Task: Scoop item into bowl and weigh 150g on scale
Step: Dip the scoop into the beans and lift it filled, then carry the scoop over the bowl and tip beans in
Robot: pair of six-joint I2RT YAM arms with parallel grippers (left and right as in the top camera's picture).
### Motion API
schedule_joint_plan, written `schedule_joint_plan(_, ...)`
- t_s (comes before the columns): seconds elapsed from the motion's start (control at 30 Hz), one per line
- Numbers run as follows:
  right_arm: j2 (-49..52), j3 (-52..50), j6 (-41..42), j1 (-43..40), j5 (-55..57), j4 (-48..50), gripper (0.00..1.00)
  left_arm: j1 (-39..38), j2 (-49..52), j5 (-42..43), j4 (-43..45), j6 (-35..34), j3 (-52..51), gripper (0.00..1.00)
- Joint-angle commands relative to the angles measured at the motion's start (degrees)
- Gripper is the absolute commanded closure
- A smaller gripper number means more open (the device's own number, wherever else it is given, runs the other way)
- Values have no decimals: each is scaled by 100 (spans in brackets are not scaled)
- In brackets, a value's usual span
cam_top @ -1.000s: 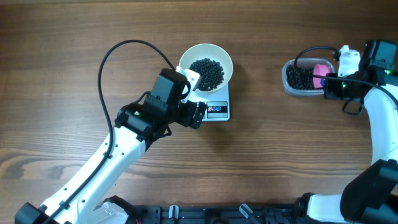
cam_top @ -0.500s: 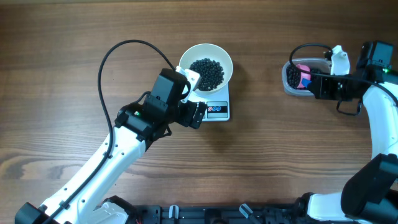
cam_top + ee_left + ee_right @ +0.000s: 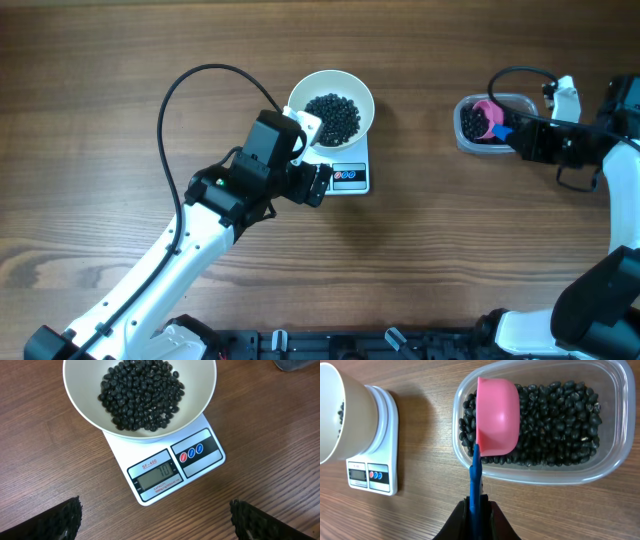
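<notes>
Wooden table (image 3: pixel 100 60) seen from above. Its far edge and far-left corner are bare wood. A black cable (image 3: pixel 165 110) arches up over the left half. The left arm (image 3: pixel 180 260) lies diagonally from the near-left corner to the middle, barring that line. Its left tool (image 3: pixel 318 185), jaws spread wide, sits just beside the scale (image 3: pixel 352 178), closing off the scale's near-left side. A white bowl (image 3: pixel 325 80) covers the scale's far part. A broad open strip of wood runs between the scale and the clear tub (image 3: pixel 461 135) near the right edge. Over the tub hangs a pink scoop (image 3: pixel 485 110), clamped by the right tool (image 3: pixel 522 135), blocking entry from the right. The right arm (image 3: pixel 620 200) fills the right edge.
</notes>
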Motion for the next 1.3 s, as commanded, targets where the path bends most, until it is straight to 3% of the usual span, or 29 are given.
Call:
schedule_joint_plan(0.0, 179, 20, 341, -155, -472, -46, 96, 26, 20, 68, 2, 92, -37, 0)
schedule_joint_plan(0.2, 734, 20, 772, -238, -1130, -61, 96, 26, 20, 68, 4, 94, -37, 0)
schedule_joint_plan(0.6, 743, 22, 1362, -1056, -2087, 37, 96, 26, 20, 68, 2, 94, -37, 0)
schedule_joint_plan(0.8, 743, 22, 1401, -1412, -3348, -22, 96, 26, 20, 68, 4, 94, -37, 0)
schedule_joint_plan(1.1, 743, 22, 1508, -1342, -4468, -28, 96, 26, 20, 68, 2, 94, -37, 0)
schedule_joint_plan(1.27, 743, 22, 1674, -494, -4682, 125, 96, 26, 20, 68, 4, 94, -37, 0)
